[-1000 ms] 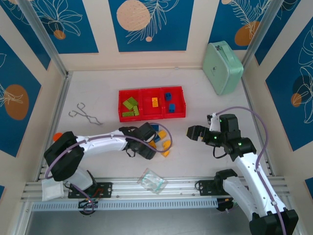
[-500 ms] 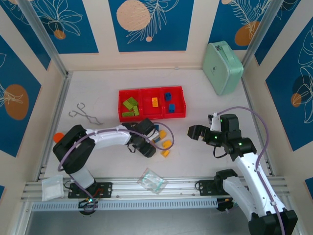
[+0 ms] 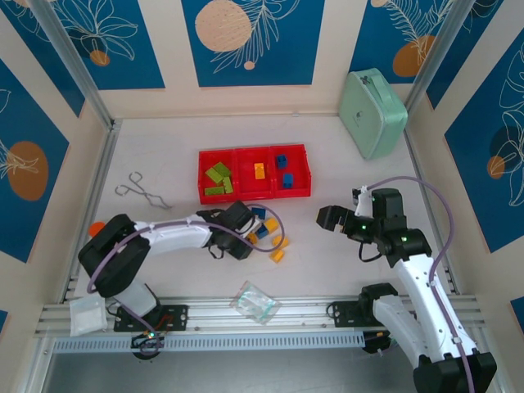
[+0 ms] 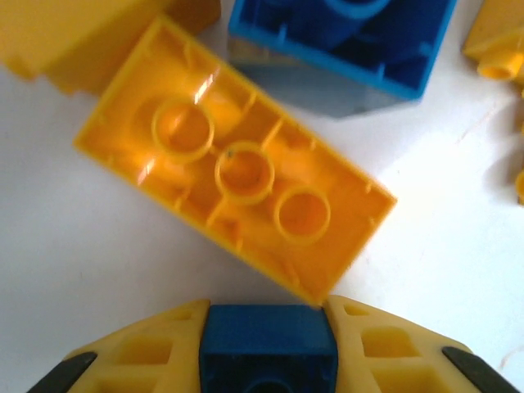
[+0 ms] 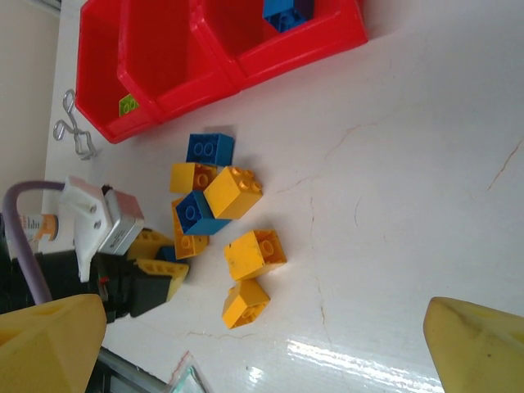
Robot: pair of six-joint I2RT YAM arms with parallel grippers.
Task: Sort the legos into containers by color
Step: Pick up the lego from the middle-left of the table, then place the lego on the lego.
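Observation:
Three joined red containers (image 3: 255, 196) stand mid-table, with green legos (image 3: 219, 178) in the left one, an orange one (image 3: 259, 170) in the middle and blue ones (image 3: 283, 168) in the right. Loose orange-yellow and blue legos (image 3: 268, 231) lie in a cluster in front of the containers. My left gripper (image 3: 246, 239) is down at the cluster's left edge, shut on a small blue lego (image 4: 267, 348). Just beyond it an orange-yellow brick (image 4: 237, 172) lies upside down beside a blue brick (image 4: 344, 41). My right gripper (image 3: 332, 219) hovers open to the right of the cluster, holding nothing.
A mint-green case (image 3: 374, 112) leans at the back right. Metal tongs (image 3: 142, 191) lie at the left. A clear plastic bag (image 3: 255, 301) rests near the front rail. Two orange-yellow bricks (image 5: 254, 254) sit apart on the cluster's near side.
My left gripper has closed on the blue lego and shifted slightly left at the cluster's edge. The right arm has barely moved.

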